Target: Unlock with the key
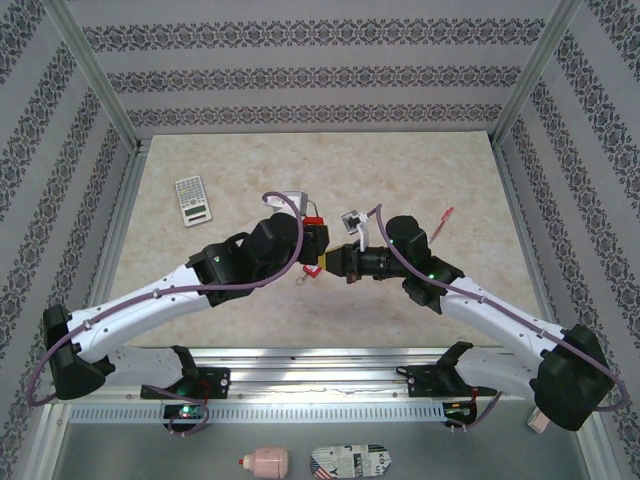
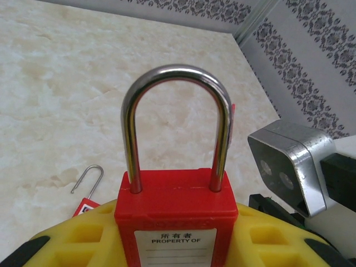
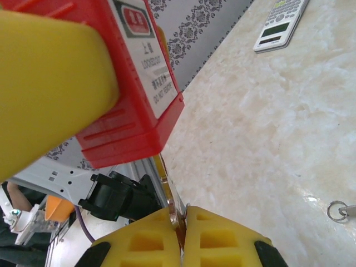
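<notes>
Padlock (image 2: 175,203) clamped in left gripper (image 2: 175,236), second padlock (image 2: 84,209) loose; one key (image 3: 167,192) pinched by right gripper (image 3: 181,236); one calculator (image 1: 193,200)

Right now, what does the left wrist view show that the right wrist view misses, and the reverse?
Left wrist: the steel shackle, both legs seated, and a small second padlock lying on the table. Right wrist: the right gripper shut on the key, its blade reaching up to the red padlock from below, plus the calculator. Both: the red padlock held in the left gripper above the marble table.
</notes>
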Motion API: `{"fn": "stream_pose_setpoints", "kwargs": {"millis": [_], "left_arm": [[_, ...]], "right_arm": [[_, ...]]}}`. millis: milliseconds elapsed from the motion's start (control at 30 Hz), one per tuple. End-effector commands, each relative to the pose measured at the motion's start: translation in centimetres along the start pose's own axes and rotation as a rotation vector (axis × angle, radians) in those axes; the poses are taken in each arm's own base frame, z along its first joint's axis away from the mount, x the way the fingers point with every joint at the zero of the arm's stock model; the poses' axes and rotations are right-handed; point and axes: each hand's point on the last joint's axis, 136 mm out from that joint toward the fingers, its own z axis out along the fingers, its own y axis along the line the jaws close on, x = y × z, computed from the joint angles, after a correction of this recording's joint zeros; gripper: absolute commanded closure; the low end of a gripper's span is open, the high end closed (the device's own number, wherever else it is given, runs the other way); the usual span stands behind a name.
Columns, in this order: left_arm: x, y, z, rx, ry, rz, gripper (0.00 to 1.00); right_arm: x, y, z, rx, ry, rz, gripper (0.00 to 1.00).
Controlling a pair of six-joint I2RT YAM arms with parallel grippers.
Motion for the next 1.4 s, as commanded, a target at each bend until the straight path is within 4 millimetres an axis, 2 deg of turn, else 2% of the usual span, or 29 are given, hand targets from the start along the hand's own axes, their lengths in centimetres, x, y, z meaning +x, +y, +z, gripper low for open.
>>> {"fn": "stream_pose_setpoints", "kwargs": {"millis": [0,167,433,567,733,900,1100,1300,1367], "left_arm": [[7.0,0.3,-0.5,0.007,0.31,0.111,1.0],[7.0,-0.3,0.0,0.022,0.314,0.103,1.0],[7.8,0.4,0.3,-0.026,0.369,0.139,1.0],[7.5,-0.9,0.1,0.065,0.365,0.083,1.0],[8.1,-0.6,-0.1,0.071,0.402,0.079,1.0],[8.4,-1.6,0.3,0.121,0.414,0.046,1.0],[9.0,-0.7,0.6,0.066,0.446,0.09,1.0],[9.8,1.2,0.4,-0.005,0.468,0.117,1.0],[10.1,1.1,0.4,0.005,0.484,0.109,1.0]], "right_arm": [[-7.3,1.3,-2.3,0.036,-0.262,-0.117,1.0],[-7.6,1.9,-2.5,0.015,-0.282,-0.112,1.0],[-8.1,2.4,-3.1,0.033,-0.285,-0.135,1.0],[-8.4,2.3,-3.4,0.02,-0.296,-0.132,1.0],[-9.2,2.5,-3.7,0.019,-0.317,-0.133,1.0],[-9.8,2.9,-3.6,0.01,-0.33,-0.137,1.0],[-11.0,4.0,-4.0,0.009,-0.344,-0.179,1.0],[-11.8,4.8,-4.8,0.021,-0.346,-0.208,1.0],[-11.9,4.7,-4.9,0.034,-0.344,-0.217,1.0]]}}
